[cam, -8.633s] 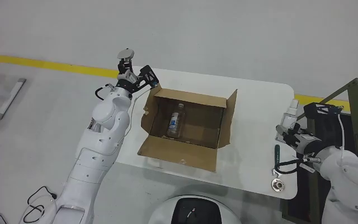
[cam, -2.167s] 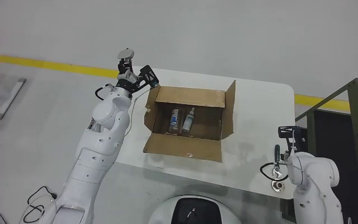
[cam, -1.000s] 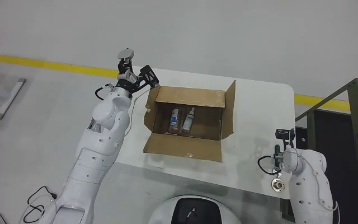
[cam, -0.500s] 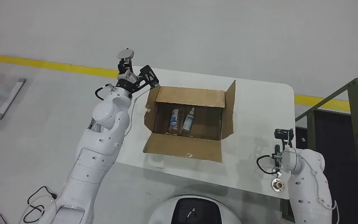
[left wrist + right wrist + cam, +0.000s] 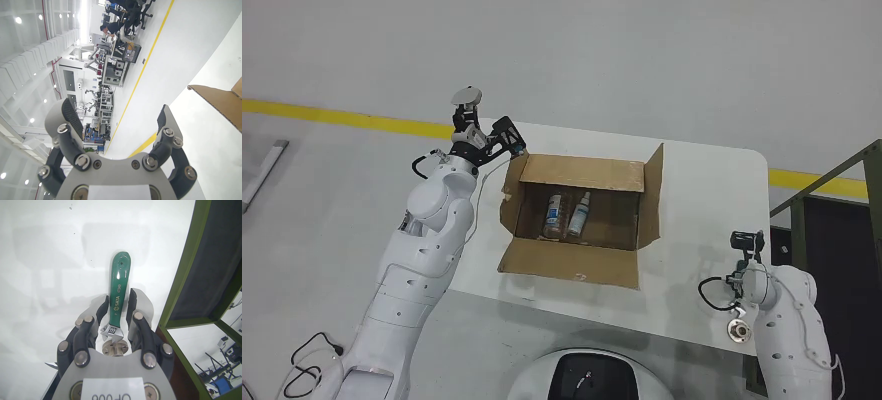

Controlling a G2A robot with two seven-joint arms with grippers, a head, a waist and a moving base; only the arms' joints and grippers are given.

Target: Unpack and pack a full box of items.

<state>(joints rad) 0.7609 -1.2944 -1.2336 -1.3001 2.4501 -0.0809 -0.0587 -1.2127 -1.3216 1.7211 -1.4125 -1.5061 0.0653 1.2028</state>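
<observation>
1. The right claw [image 5: 118,306] sits narrowed astride the green wrench [image 5: 119,275], pads either side with slim gaps showing.
2. The wrench's head touches a round metal flange [image 5: 114,348] nearer the wrist, both on the white table [image 5: 47,256].
3. Well apart stands the open box [image 5: 577,262], with a wide bottle [image 5: 555,215] and a slim bottle [image 5: 579,213] lying inside.
4. Beyond the box's far corner, the left claw [image 5: 117,115] gapes wide.
</observation>
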